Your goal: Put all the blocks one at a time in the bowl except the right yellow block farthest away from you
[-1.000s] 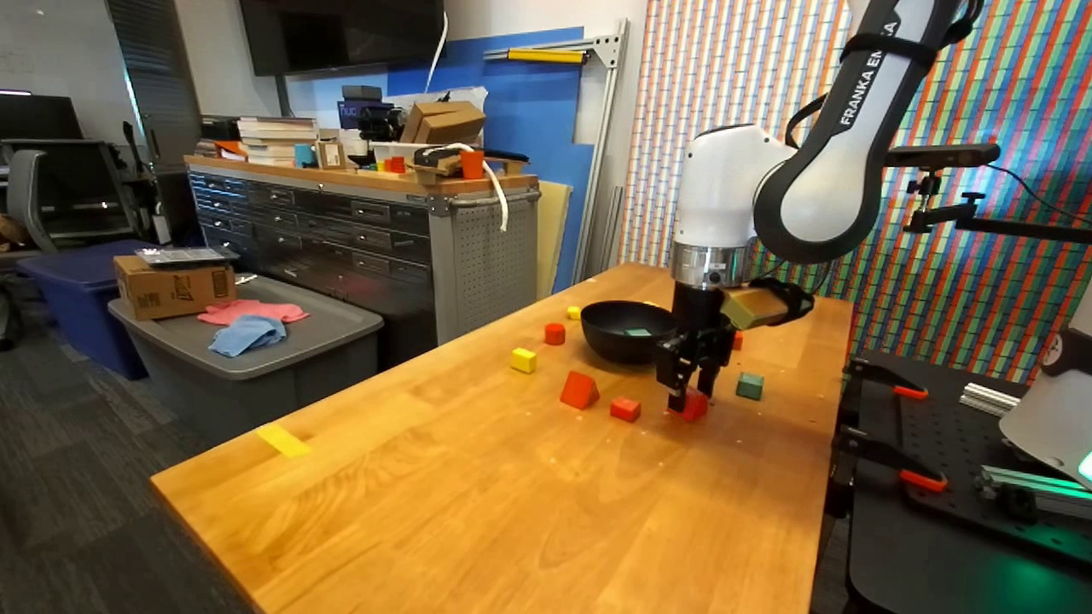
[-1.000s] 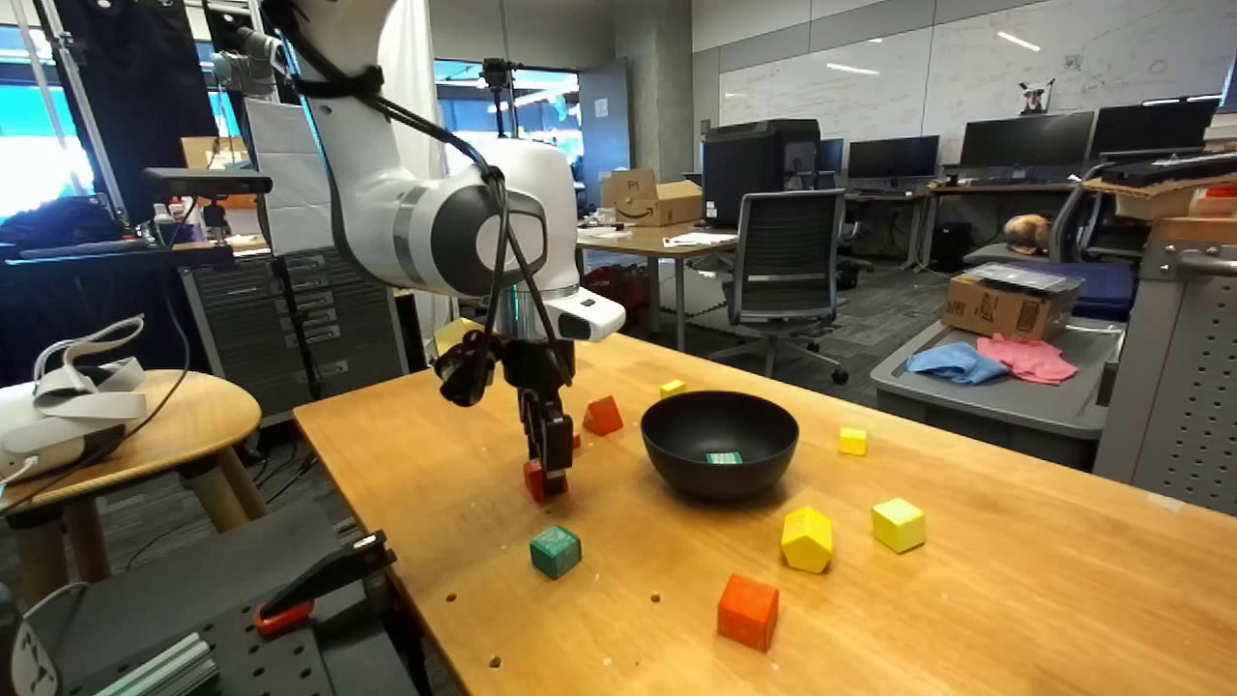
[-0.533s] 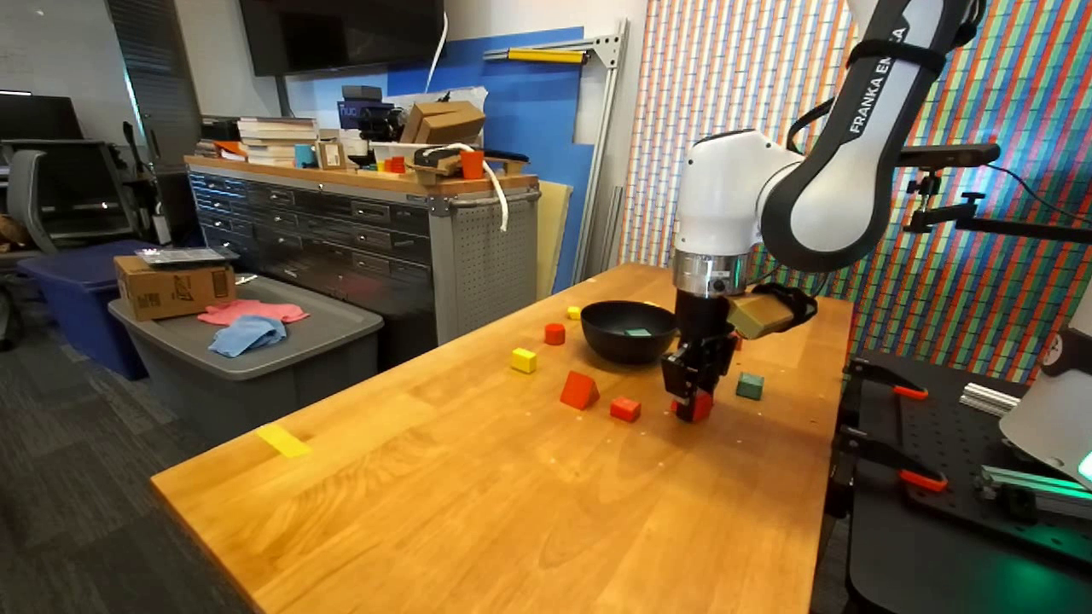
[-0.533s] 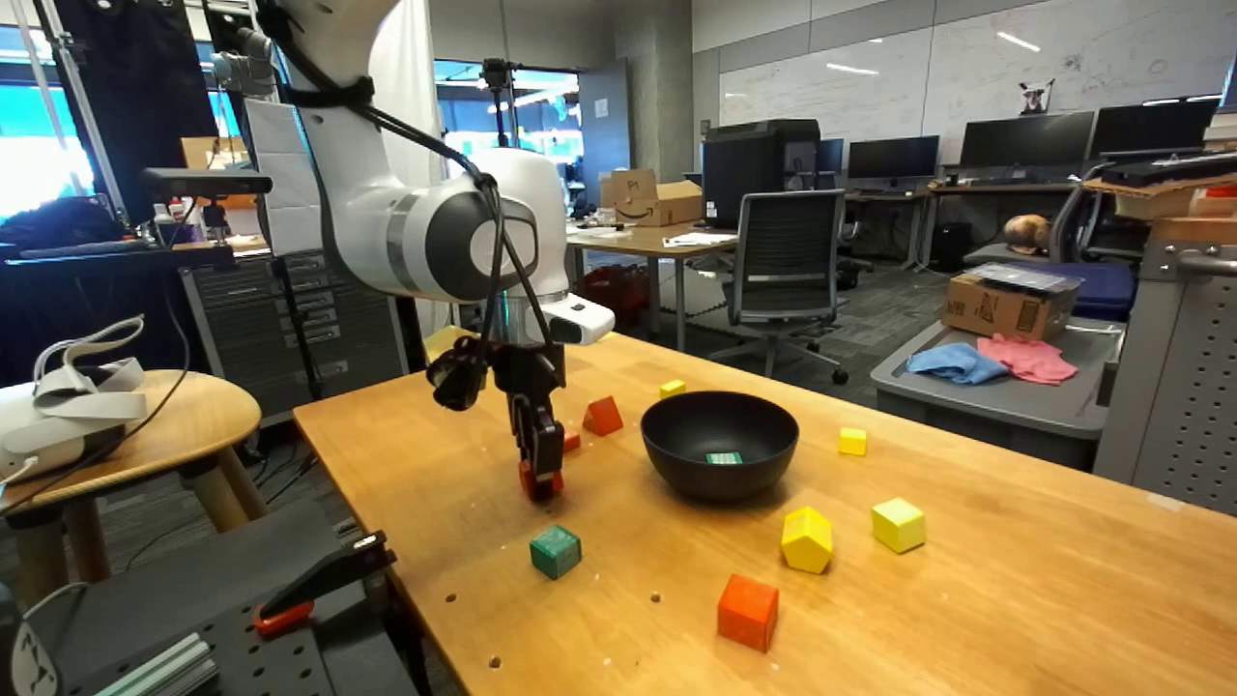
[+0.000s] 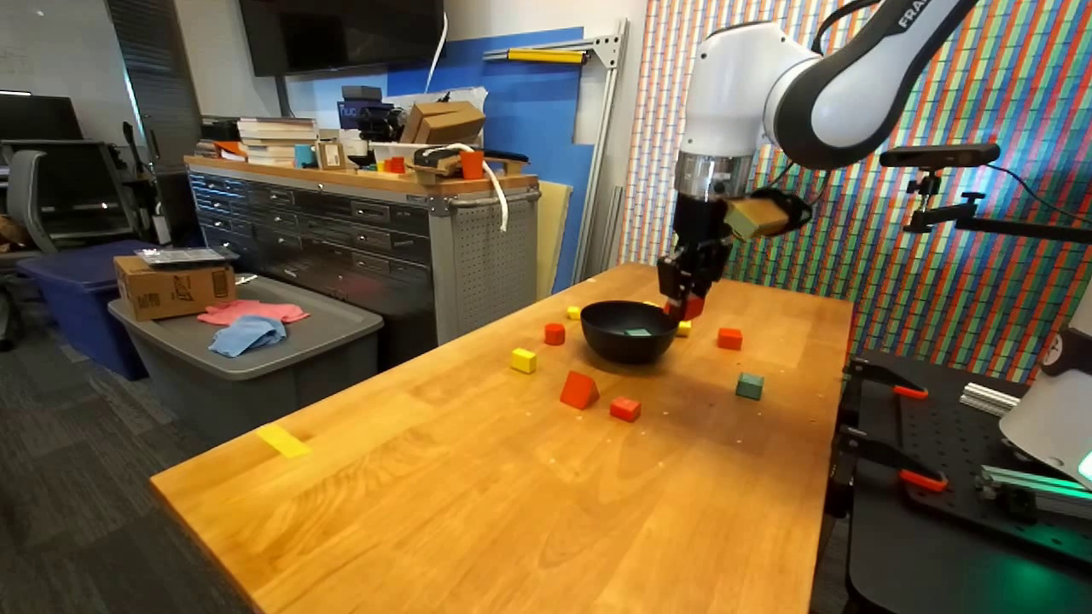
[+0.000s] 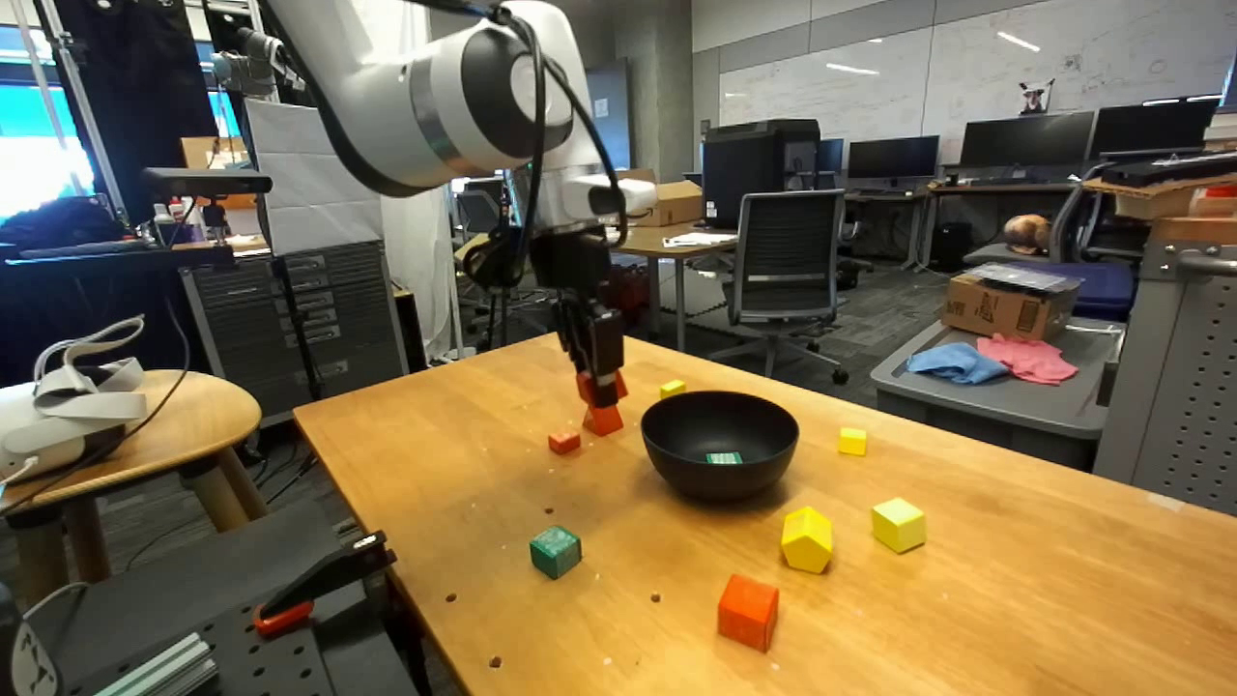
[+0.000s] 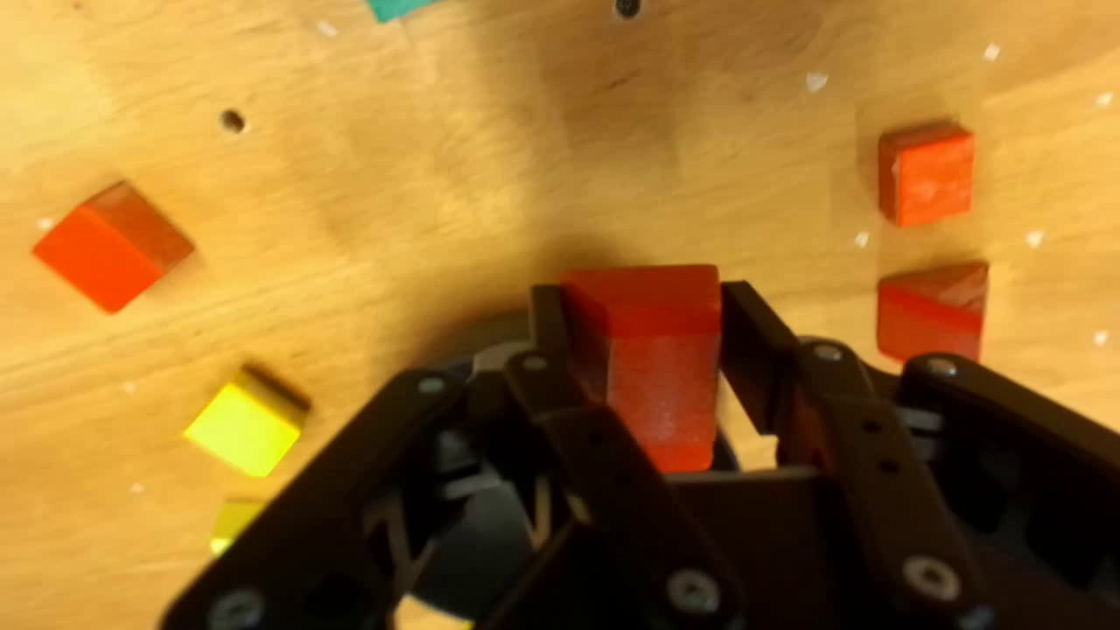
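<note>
Ext. views bright, window (image 6: 31, 159) overexp., wrist view blurry, soft shadow nr bowl (image 6: 718, 485)

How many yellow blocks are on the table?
4. In an exterior view, left to right: one block behind the bowl, a second block at its front right, a third block right of it, a fourth block farthest right. More may be hidden.

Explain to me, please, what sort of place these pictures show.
Most likely a robotics lab, perhaps inside an office. Three things suggest it: the robot arm above a wooden table, the large drawer cabinet, and the computer monitors in front of a whiteboard.
</note>
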Motion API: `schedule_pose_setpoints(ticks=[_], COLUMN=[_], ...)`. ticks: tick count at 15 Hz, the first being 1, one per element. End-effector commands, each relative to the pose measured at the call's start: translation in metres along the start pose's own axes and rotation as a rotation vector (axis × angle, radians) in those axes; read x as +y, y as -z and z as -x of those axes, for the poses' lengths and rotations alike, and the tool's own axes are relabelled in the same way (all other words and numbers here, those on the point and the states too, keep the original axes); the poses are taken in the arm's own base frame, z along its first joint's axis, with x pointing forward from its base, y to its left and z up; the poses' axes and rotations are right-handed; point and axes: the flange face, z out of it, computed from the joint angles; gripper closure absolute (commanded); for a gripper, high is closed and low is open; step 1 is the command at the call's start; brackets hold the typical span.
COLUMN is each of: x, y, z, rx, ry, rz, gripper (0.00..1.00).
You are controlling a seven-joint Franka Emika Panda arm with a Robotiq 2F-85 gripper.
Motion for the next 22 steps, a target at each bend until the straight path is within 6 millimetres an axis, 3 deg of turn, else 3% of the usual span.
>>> schedule_pose_setpoints(ticks=[1,5,10,11,12,16,20,22], x=[0.029,0.046,0.049,0.050,0.049,0.038,0.012,-0.011], y=[0.031,0.036,0.024,0.023,0.021,0.037,0.076,0.095], z=[-0.051,-0.102,-0.120,-0.119,-0.119,-0.099,-0.068,-0.054], rx=[0.014,-0.004,-0.098,-0.108,-0.126,-0.188,-0.254,-0.250], ry=[-0.009,0.000,0.053,0.060,0.068,0.116,0.197,0.241], rz=[0.000,-0.021,-0.072,-0.075,-0.081,-0.119,-0.152,-0.155], gripper=[0.79,0.79,0.79,0.46,0.28,0.00,0.00,0.00])
